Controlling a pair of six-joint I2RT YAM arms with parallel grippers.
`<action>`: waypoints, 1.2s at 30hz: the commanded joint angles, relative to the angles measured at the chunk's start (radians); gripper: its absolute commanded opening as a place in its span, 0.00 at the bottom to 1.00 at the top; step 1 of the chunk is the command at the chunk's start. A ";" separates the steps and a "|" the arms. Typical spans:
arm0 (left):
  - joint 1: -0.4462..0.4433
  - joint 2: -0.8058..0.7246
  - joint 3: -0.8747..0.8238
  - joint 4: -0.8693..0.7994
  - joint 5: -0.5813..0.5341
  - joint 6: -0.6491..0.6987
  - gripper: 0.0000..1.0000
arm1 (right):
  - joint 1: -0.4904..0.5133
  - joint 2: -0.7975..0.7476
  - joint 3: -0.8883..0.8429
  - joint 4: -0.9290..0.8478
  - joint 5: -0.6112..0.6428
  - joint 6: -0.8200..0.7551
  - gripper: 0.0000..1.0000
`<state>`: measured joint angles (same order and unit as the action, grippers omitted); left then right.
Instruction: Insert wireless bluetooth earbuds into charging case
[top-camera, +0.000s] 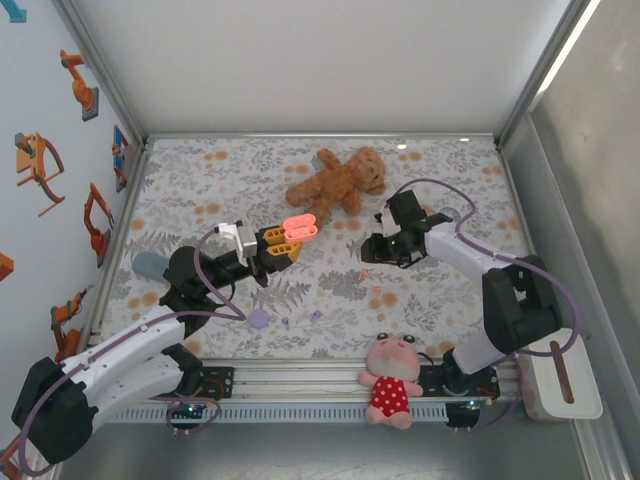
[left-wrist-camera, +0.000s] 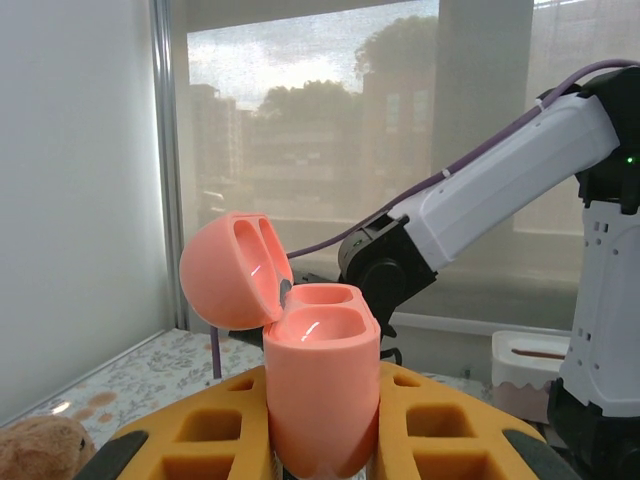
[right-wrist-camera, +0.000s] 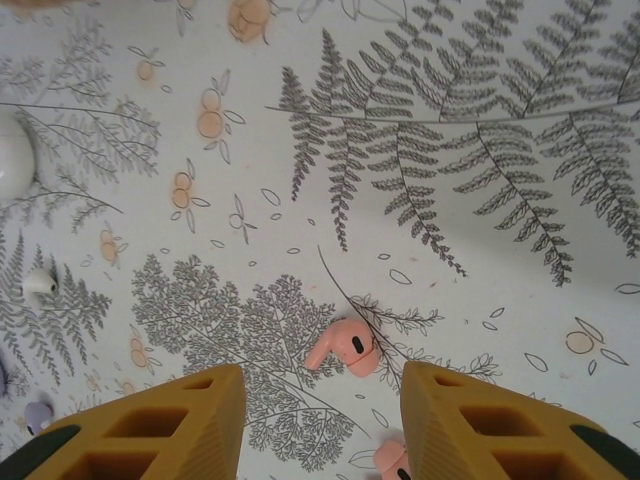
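1. The left tool (top-camera: 281, 246) is clenched on the pink charging case (top-camera: 299, 227), holding it off the counter (top-camera: 200, 180). In the left wrist view the case stands upright between the yellow pads (left-wrist-camera: 200, 430) with its lid (left-wrist-camera: 236, 270) hinged back. Both wells look empty, and I judge they are turned up to receive a bud.
2. Near the front edge a lilac disc (top-camera: 259, 319) lies flat with two tiny pale buds (top-camera: 285, 323) beside it. They are too small in the top view to tell more.
3. The right tool (right-wrist-camera: 320, 430) hangs low over the counter with its jaws apart, grasping nothing. The pink earbud (right-wrist-camera: 342, 347) lies on the cloth just ahead of the gap between the jaws, probably lined up for a pick.
4. Some things are hard to make out:
   - A second pink bud (right-wrist-camera: 392, 458) is cut off at the bottom edge.
   - A white rounded thing (right-wrist-camera: 10, 160) is clipped by the left edge, so I cannot tell what it is.
   - The case's base is buried between the pads.
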<state>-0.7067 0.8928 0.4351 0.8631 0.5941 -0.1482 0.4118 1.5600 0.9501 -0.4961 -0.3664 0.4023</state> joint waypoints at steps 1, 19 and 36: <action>-0.004 -0.025 -0.002 0.002 -0.005 0.002 0.15 | 0.007 0.038 -0.017 0.025 -0.017 0.014 0.42; -0.004 -0.046 -0.001 -0.036 -0.013 0.013 0.15 | 0.062 0.165 0.022 0.023 0.029 0.011 0.34; -0.004 -0.055 -0.002 -0.058 -0.017 0.021 0.15 | 0.091 0.193 0.063 -0.021 0.083 -0.010 0.24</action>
<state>-0.7067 0.8558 0.4351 0.7921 0.5827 -0.1436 0.4946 1.7428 0.9909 -0.4938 -0.2993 0.4004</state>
